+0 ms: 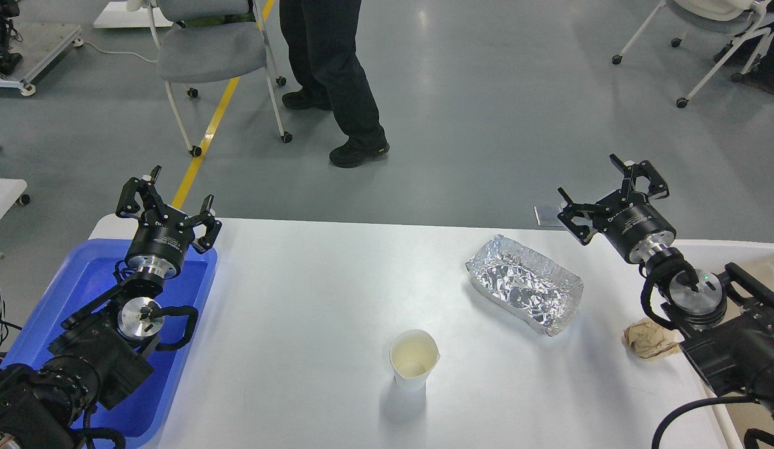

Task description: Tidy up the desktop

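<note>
- The desktop (312,299) is a wide white tabletop filling the lower middle of the head view, its far edge running across below the grey floor (486,125).
- A paper cup (414,359) stands upright near the table's middle, toward 6 o'clock, its mouth open.
- A crumpled foil tray (525,284) lies at about 2 o'clock from the cup, well apart from it.
- A crumpled brown paper wad (650,340) lies at 3 o'clock from the cup, just beside the right arm.
- A blue tray (68,293) sits at the table's 9 o'clock side, under the left arm.
- The left gripper (172,199) hovers over the blue tray's far corner, jaws spread wide and holding nothing.
- The right gripper (605,193) hangs past the table's far right edge, at 1 o'clock from the foil tray, jaws also wide and empty.
- At 12 o'clock, beyond the table, a person's legs (337,81) stand beside a grey chair (206,50).
</note>
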You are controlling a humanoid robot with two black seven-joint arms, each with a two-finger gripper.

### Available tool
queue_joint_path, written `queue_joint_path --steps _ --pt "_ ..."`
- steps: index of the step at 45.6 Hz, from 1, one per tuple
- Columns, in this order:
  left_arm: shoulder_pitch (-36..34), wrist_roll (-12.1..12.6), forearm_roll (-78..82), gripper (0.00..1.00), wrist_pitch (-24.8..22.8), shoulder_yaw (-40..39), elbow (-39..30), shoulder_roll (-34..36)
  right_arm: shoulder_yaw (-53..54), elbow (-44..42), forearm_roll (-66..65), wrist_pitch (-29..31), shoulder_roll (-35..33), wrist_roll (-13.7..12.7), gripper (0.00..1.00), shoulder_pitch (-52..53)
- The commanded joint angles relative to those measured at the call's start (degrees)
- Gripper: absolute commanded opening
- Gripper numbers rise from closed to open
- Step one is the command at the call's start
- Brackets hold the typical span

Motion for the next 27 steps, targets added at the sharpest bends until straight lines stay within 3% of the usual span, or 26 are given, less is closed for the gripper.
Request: queue_joint_path --steps 1,27 --pt "-0.04 0.00 0.00 1.00 0.00 0.02 0.03 0.00 0.04 -0.11 -2.13 -0.01 -0.31 0.00 1.00 0.11" --pt "-0.04 0.00 0.00 1.00 0.00 0.02 0.03 0.00 -1.80 3.23 -7.23 1.04 -7.51 0.09 1.00 0.47"
